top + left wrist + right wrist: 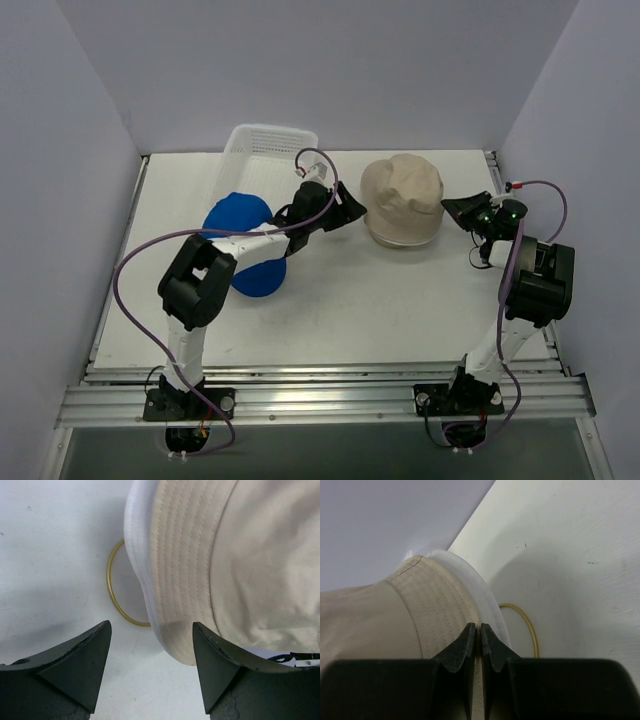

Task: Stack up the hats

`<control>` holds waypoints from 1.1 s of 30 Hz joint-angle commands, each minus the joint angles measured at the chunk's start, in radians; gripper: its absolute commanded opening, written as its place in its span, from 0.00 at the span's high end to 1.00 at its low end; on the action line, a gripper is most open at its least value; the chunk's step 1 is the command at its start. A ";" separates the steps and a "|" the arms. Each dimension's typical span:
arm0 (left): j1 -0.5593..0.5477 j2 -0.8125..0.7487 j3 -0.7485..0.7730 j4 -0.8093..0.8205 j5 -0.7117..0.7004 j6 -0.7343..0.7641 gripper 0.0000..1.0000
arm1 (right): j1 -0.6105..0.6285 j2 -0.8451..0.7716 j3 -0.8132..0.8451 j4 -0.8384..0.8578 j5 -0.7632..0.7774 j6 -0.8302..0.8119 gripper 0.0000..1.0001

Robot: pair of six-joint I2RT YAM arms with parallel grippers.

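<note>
- White table point(400, 310): stacking barely begun, judging by the layout. Two hats in view, well apart, neither on top of the other; no third hat to be seen anywhere. Left to do, by this reckoning: lifting one hat onto the other, then adding any that remain.
- White mesh basket point(262, 145), far side, left of centre, against the back wall: nothing to be made out inside from above (its near right corner hidden behind the left arm).
- Beige hat point(403, 200), far side, right of centre: crown up, sitting over a gold wire ring point(111, 587). White edge under the brim; impossible to tell whether lining or something else.
- Blue cap point(238, 213), left, just near of the basket, partly hidden under the left arm; touched by neither gripper.
- Left gripper point(150, 627): jaws wide apart at the beige hat's left brim, one finger on either side of the edge, nothing held.
- Right gripper point(477, 626): jaws pressed together at the hat's right brim, seemingly pinching its edge.
- Gold wire ring again: flat on the table, peeping out from beneath the brim on both sides.
</note>
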 commanded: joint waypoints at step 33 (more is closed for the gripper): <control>0.060 0.208 0.308 0.184 0.110 -0.023 0.27 | 0.002 -0.030 0.102 -0.189 0.064 -0.179 1.00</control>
